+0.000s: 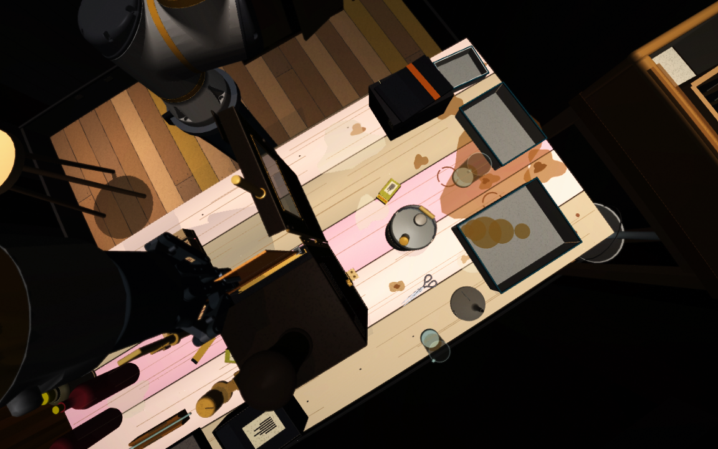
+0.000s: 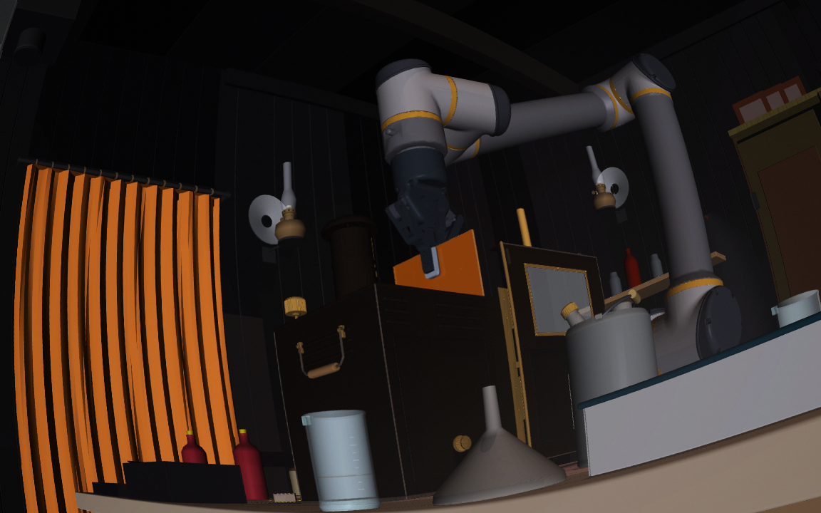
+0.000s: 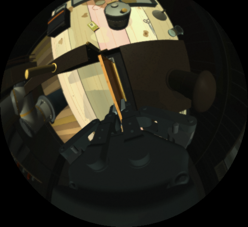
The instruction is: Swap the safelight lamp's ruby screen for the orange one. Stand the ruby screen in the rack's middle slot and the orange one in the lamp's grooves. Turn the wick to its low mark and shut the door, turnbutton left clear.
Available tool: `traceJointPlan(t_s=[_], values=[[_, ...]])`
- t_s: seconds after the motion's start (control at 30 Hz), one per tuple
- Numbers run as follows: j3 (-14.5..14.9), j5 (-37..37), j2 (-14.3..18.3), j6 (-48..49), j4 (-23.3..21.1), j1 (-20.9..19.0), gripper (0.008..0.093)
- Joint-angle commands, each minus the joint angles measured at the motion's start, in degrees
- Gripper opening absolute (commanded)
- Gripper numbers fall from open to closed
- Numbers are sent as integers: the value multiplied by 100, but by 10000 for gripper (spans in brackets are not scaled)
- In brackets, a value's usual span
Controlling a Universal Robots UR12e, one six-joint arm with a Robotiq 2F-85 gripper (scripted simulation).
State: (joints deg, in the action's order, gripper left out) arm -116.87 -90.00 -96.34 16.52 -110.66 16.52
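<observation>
The orange screen stands upright and partly sunk into the top of the dark safelight lamp, its upper part still above the lamp's roof. My gripper comes down from above with both fingers clamped on the screen's upper corner; the wrist camera shows the thin orange edge running away from the fingertips into the lamp's front opening. The lamp's door hangs wide open beside it. A dark box with an orange-red strip sits at the far end of the table.
The lamp's chimney cap rises close to my wrist. A round can, trays, a funnel, a beaker and bottles lie around the table.
</observation>
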Motion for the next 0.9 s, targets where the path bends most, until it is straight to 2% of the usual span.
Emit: traceJointPlan(t_s=[0.0, 0.87], values=[[4, 0, -1, 0, -9, 0, 80], [-140, 0, 76, 0, -229, 0, 80]])
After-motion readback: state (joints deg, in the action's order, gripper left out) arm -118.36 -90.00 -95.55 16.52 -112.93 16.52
